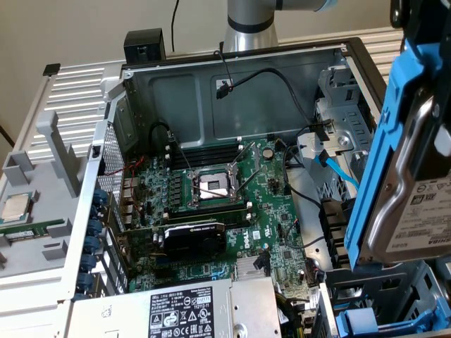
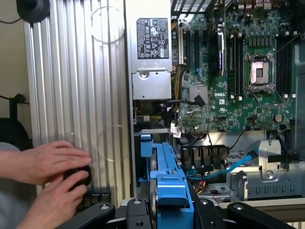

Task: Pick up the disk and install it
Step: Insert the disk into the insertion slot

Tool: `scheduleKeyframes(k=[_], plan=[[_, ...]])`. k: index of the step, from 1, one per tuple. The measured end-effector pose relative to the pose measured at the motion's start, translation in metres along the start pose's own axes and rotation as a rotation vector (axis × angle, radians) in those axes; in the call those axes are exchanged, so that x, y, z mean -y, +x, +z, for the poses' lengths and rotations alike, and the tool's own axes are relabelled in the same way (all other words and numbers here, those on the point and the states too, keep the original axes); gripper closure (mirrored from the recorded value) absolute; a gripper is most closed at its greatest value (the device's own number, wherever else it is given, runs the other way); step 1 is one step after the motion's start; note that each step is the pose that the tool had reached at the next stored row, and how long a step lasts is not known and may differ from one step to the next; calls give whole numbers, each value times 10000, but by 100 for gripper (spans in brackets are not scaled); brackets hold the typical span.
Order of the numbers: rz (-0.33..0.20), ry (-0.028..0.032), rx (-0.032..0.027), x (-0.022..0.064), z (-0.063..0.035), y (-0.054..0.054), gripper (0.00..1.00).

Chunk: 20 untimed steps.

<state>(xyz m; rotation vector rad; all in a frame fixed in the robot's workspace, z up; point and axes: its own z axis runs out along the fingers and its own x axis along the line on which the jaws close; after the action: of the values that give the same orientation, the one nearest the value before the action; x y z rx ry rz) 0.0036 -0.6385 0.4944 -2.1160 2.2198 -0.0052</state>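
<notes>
**Disk gripped, held up beside the open case**

You have the pincer (image 2: 171, 212) closed on the disk (image 1: 412, 197), with its black fingers (image 2: 136, 210) clamping the blue carrier frame (image 1: 380, 148) from both sides. In the exterior view the disk hangs at 3 o'clock, tilted, with its white label showing, clear of the motherboard (image 1: 232, 204). The bare CPU socket (image 1: 213, 186) sits near centre. The grey power supply (image 1: 201, 313) lies at 6 o'clock, and a blue cable (image 1: 340, 172) runs beside the metal drive cage (image 1: 338, 113) at 2 o'clock. A CPU chip (image 1: 17, 206) rests at 9 o'clock, outside the computer case (image 1: 141, 91). In the wrist view, one hand (image 2: 50, 160) and a second hand (image 2: 57, 198) close around a small black object (image 2: 78, 175) on the ribbed surface (image 2: 76, 71).
</notes>
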Motion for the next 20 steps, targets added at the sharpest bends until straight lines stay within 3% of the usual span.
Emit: scheduleKeyframes(k=[15, 20], plan=[[1, -2, 0, -12, 271, 21, 63], [-1, -39, -2, -16, 338, 24, 63]])
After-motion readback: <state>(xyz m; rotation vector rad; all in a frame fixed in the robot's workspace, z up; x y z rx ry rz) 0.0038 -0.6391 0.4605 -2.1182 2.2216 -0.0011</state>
